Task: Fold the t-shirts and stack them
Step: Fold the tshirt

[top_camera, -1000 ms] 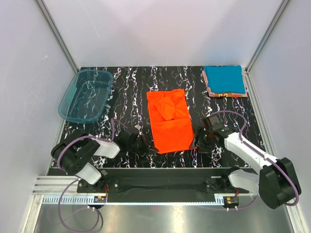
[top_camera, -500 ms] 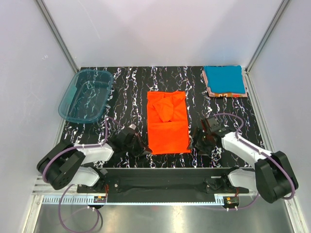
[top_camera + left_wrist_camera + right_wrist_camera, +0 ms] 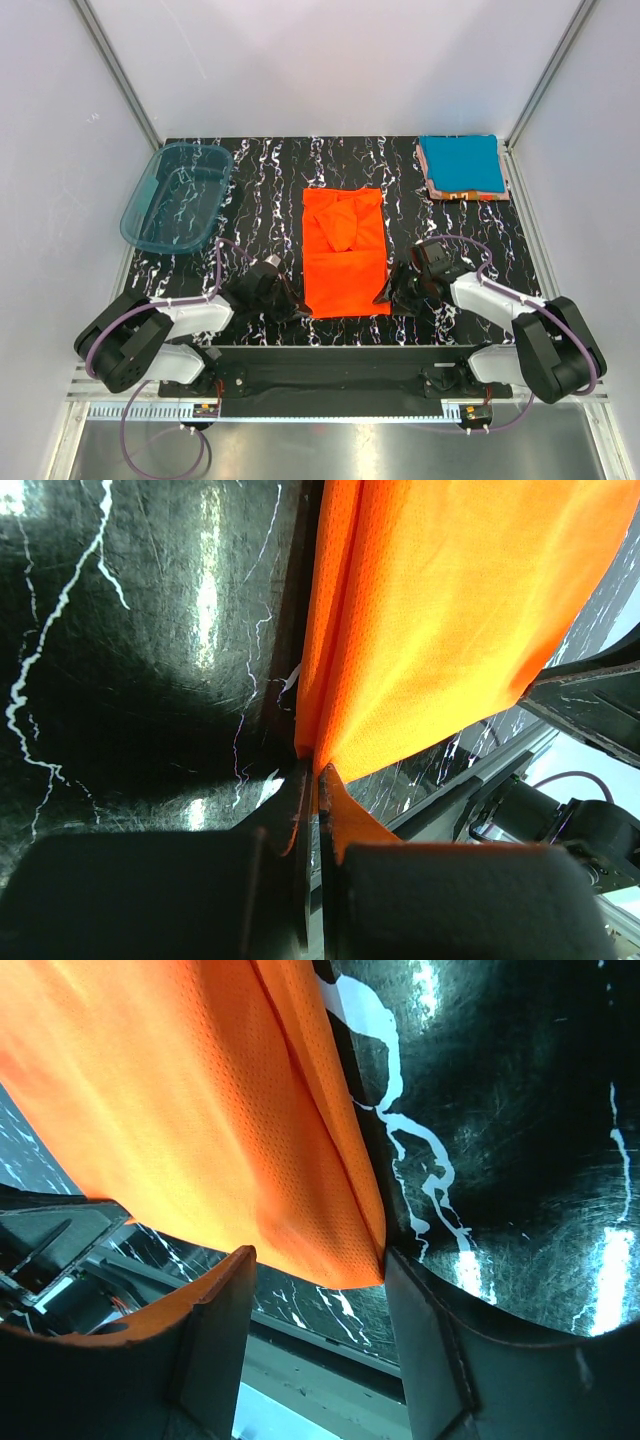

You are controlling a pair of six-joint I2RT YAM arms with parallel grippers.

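The bright orange-red t-shirt [image 3: 345, 250] lies partly folded in the middle of the table, with a bunched fold near its far end. My left gripper [image 3: 298, 308] is at its near left corner, and in the left wrist view it [image 3: 318, 775] is shut on the shirt's edge [image 3: 450, 610]. My right gripper [image 3: 385, 297] is at the near right corner. In the right wrist view it [image 3: 318, 1260] is open, with the shirt's corner [image 3: 200, 1110] between the fingers. The teal blue folded t-shirt [image 3: 460, 163] lies on pinkish-orange shirts at the far right.
A translucent teal plastic tub [image 3: 178, 195] stands at the far left. The table [image 3: 270, 180] is black with white veins. A metal rail [image 3: 330, 365] runs along the near edge, just nearer than both grippers. White walls close in the sides and back.
The shirt's near edge has been pulled straight, so the shirt lies square. The left arm has swung and stretched low. The right gripper has moved left onto the near right corner.
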